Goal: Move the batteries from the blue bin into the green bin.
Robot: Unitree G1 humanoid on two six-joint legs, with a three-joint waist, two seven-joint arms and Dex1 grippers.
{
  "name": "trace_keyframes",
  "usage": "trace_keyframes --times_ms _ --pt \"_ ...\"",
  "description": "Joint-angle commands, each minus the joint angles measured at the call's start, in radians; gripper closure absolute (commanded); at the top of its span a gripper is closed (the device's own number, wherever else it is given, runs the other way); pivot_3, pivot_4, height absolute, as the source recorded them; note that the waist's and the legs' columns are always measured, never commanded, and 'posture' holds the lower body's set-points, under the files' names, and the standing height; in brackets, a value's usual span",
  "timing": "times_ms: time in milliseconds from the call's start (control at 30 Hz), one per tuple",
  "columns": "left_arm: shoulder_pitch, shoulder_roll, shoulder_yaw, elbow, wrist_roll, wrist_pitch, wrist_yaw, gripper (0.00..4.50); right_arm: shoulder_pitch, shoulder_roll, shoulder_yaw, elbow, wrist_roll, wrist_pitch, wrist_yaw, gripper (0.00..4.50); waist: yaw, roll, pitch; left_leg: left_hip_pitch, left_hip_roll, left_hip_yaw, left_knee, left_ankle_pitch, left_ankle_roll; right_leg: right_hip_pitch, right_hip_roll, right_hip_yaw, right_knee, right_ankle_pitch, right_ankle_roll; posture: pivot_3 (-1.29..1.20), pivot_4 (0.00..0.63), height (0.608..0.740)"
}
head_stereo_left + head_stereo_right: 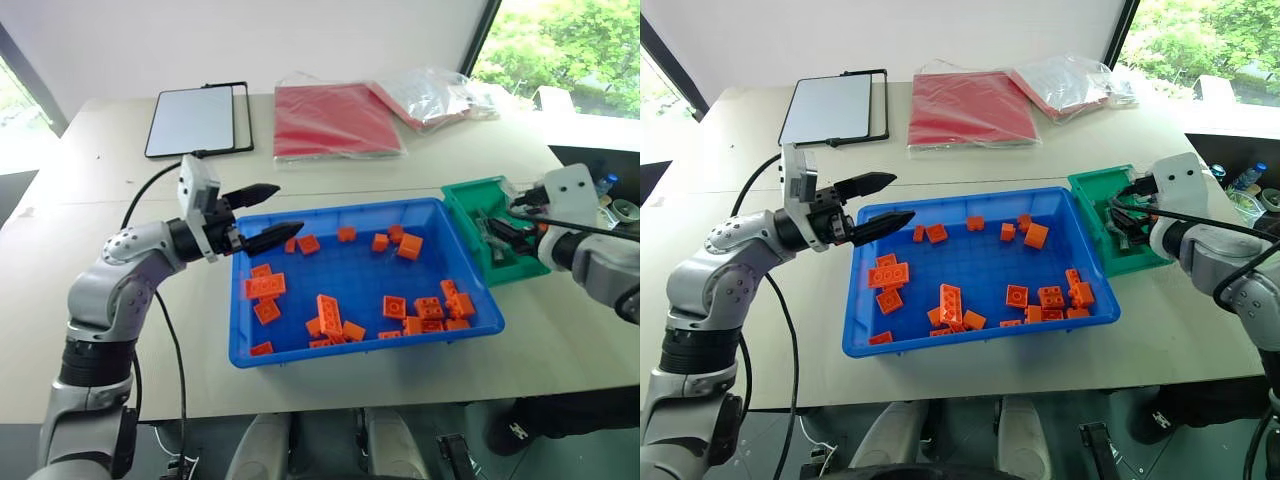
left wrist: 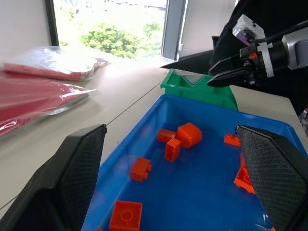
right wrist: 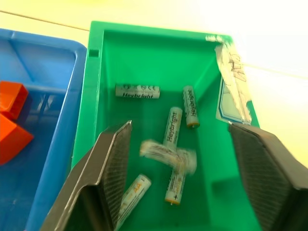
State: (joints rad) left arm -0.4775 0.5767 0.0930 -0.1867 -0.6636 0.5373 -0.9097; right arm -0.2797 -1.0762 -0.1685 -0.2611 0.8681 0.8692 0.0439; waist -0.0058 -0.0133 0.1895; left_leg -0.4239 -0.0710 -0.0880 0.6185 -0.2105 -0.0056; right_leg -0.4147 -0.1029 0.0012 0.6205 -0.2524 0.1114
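The right gripper (image 3: 175,192) hangs over the green bin (image 3: 144,57) with its fingers spread wide, holding nothing. Six batteries (image 3: 172,126) lie in that bin, one blurred. The blue bin (image 1: 340,270) beside it holds orange bricks (image 1: 328,312). The left gripper (image 1: 268,212) hovers over its left rim, wide and empty.

Six or so silver batteries (image 3: 137,91) lie scattered in the green bin (image 3: 149,53).

Six batteries (image 3: 137,91) lie in the one green bin (image 3: 144,48). The one blue bin (image 1: 330,265) holds roughly twenty orange bricks (image 1: 266,286). Two tools show: left (image 1: 262,214), right (image 2: 226,76).
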Motion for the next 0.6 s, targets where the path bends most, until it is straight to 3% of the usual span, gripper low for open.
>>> trace_keyframes --times_ms 33,300,433,600 --pt "0.004 0.054 0.053 -0.023 -0.022 0.013 -0.024 0.00 0.074 -0.046 -0.186 -0.072 -0.028 -0.127 0.280 1.50 -0.001 0.000 0.000 0.000 0.000 0.000 0.000 0.000 0.000 0.000 0.000 0.000 0.000 0.000 0.001 0.00 0.150 0.731" --pt "0.024 0.227 0.149 -0.009 -0.089 0.078 -0.143 0.00 0.370 -0.068 -0.469 -0.104 -0.063 -0.258 0.868 1.50 -0.003 0.001 0.001 0.004 0.001 0.000 0.001 0.000 0.000 0.004 0.001 -0.001 0.000 0.002 0.003 0.00 0.150 0.731" --pt "0.050 0.289 0.169 -0.018 -0.102 0.090 -0.198 0.00 0.391 -0.059 -0.469 -0.113 -0.055 -0.245 0.955 1.50 -0.005 0.002 0.000 0.005 0.001 0.000 0.003 0.000 0.000 0.005 0.000 0.001 0.000 0.001 0.001 0.00 0.150 0.731" --pt "0.073 0.327 0.181 -0.032 -0.114 0.091 -0.227 0.00 0.341 -0.031 -0.404 -0.136 -0.076 -0.260 0.965 1.50 -0.003 0.002 0.001 0.004 0.001 0.000 0.004 -0.001 0.000 0.005 -0.002 0.001 0.000 0.000 -0.001 0.00 0.150 0.731"
